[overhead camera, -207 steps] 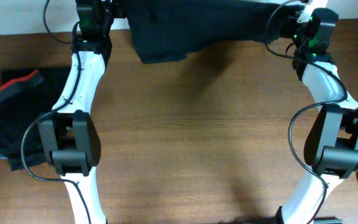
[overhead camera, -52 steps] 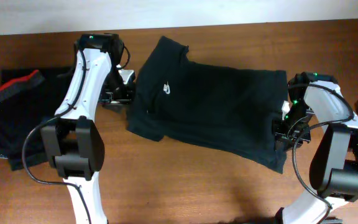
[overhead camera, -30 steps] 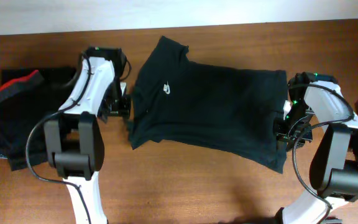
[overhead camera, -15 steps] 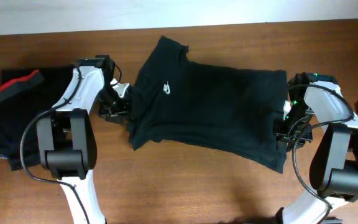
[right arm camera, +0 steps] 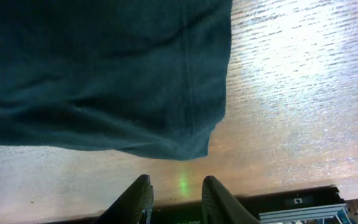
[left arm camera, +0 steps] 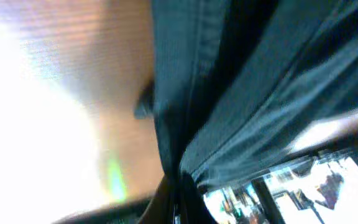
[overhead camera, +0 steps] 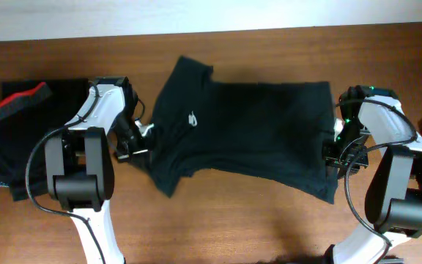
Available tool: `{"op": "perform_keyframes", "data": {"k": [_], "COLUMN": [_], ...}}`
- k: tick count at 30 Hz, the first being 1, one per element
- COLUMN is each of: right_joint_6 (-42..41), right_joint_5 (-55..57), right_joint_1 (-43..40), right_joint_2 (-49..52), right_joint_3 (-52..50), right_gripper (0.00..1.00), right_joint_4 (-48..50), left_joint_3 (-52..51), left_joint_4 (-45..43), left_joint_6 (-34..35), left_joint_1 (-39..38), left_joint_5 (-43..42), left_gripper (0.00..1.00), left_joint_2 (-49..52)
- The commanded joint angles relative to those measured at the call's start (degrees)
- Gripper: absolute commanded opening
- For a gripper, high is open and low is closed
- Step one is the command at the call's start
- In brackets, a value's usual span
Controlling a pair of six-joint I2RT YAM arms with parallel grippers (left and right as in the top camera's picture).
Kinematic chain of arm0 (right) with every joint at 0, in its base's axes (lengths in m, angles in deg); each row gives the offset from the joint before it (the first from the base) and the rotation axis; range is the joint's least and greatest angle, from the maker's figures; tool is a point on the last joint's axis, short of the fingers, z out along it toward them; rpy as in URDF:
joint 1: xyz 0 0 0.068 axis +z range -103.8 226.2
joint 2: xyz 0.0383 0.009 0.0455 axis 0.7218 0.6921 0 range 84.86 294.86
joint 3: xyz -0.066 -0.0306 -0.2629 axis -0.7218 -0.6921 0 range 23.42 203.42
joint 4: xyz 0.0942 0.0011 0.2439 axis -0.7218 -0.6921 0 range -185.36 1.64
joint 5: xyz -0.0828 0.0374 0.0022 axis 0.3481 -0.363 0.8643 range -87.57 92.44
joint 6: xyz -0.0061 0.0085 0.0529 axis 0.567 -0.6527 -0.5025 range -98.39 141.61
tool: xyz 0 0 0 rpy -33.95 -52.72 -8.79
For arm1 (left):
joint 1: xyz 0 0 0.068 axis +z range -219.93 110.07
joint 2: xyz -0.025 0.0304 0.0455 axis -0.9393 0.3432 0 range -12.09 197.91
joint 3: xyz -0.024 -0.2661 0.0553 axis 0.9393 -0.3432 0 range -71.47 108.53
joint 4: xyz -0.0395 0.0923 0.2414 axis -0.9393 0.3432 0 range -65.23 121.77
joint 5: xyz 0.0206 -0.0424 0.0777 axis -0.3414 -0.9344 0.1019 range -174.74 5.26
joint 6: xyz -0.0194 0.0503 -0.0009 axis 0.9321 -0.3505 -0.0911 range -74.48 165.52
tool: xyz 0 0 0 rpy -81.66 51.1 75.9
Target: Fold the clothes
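Pinching black T-shirt [overhead camera: 247,132] edge, left fingers [overhead camera: 141,136]; right fingers [right arm camera: 135,196] parted.

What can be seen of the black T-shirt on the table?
The black T-shirt lies mostly flat across the wooden table, a small white logo on its chest, one sleeve pointing toward the far edge. It looks like soft knit with stitched hems, rumpled along its near edge. One side bunches toward the left pincer, which appears to pinch it; the open right pincer sits just off its hem corner, apart.
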Motion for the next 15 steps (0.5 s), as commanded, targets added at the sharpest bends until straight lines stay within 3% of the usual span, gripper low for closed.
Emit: {"op": "perform_keyframes", "data": {"k": [1, 4, 7, 10, 15], "right_joint_6": [-0.07, -0.07, -0.07, -0.07, -0.07], "right_joint_5": [0.66, 0.66, 0.63, 0.66, 0.22], "right_joint_1": [-0.33, -0.33, -0.33, -0.33, -0.33], "right_joint_2": [-0.33, -0.33, -0.33, -0.33, -0.33], "right_joint_3": [-0.28, -0.28, -0.28, -0.28, -0.22], "right_gripper": [0.31, 0.31, 0.31, 0.31, 0.32], "right_joint_4": [0.04, 0.0, 0.0, 0.02, 4.59], "left_joint_3": [1.62, 2.47, 2.54, 3.93, 14.84], "left_joint_4": [3.76, 2.32, -3.69, -9.4, -13.27], "left_joint_6": [-2.19, -2.19, -1.9, -0.26, 1.31], "left_joint_1": [0.2, 0.2, 0.2, 0.2, 0.2], "left_joint_5": [-4.98, -4.94, -4.87, -4.7, 0.09], "left_gripper": [0.01, 0.01, 0.1, 0.12, 0.15], "left_joint_2": [-1.33, -1.36, -1.36, -1.36, -1.44]}}
